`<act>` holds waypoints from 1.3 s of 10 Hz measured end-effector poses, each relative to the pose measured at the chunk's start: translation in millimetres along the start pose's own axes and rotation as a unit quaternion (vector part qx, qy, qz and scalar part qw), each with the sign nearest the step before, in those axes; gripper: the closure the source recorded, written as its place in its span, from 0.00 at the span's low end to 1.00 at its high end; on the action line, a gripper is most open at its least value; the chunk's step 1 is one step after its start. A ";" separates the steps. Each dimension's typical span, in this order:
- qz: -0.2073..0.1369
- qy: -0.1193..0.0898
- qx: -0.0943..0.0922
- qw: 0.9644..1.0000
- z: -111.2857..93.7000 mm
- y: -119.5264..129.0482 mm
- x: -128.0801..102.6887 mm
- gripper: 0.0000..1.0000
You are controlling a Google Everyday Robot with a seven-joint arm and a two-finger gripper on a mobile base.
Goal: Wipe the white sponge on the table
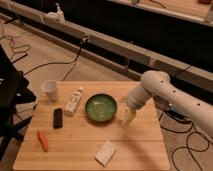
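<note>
Pale rectangular plank-wood desk (85, 137) carries everything. White jointed robot arm (170, 95) extends in from the right. Its gripper (128, 118) points down at the desk just right of the round green bowl (101, 107), fingers apart, nothing in them. White cup (50, 90) and white capped tube (74, 101) sit left of the bowl. Flat off-white rectangular sponge (106, 152) lies near the desk's front edge, well apart from the gripper.

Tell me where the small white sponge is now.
In the camera view the flat off-white sponge lies near the front edge of the light-wood table, in front of the green bowl; the gripper hangs right of that bowl.
</note>
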 end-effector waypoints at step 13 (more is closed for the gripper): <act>-0.157 0.007 -0.152 0.976 65.1 83.7 7.1 0.20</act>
